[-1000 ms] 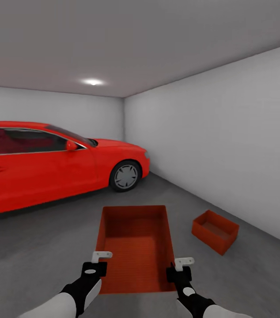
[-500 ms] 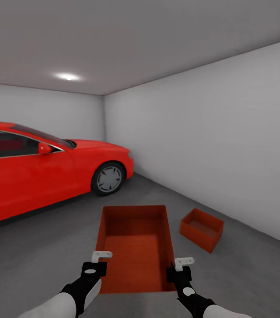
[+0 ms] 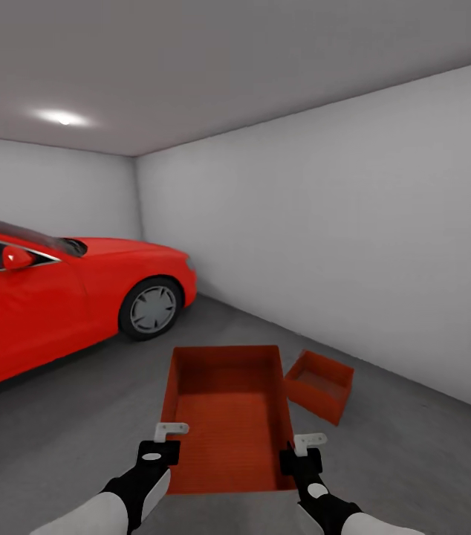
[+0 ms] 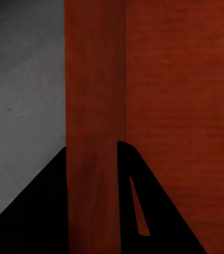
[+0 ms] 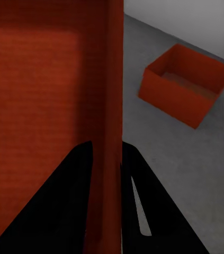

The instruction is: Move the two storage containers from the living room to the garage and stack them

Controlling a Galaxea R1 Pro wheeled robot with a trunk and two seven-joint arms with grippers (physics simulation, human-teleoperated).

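From the head camera, an orange-red storage container (image 3: 228, 416) hangs in front of the robot above the dark grey concrete floor (image 3: 57, 438), open top facing up, carried between both arms. The left gripper (image 3: 163, 440) clamps the container's left long wall near its close end, and the right gripper (image 3: 302, 450) clamps the right long wall at about the same spot (each shows a pale finger tip above the rim). A second storage container (image 3: 320, 385), the same colour and shape, sits on the floor just beyond the carried one's far right corner, close to the grey-white side wall (image 3: 354, 238). A glossy red car (image 3: 65, 297) stands to the left, its front wheel (image 3: 151, 309) turned toward the camera, and a ceiling light (image 3: 63, 117) glows above it.

In the left wrist view, the carried container's wall runs upright between the two dark fingers (image 4: 143, 211), one finger outside over the floor, the other inside the box; the fingers are closed on that wall.

In the right wrist view, the opposite wall passes between the dark fingers (image 5: 59, 211) in the same way, pinched from inside and outside. Past it, the second container rests on the floor, near the base of the side wall.
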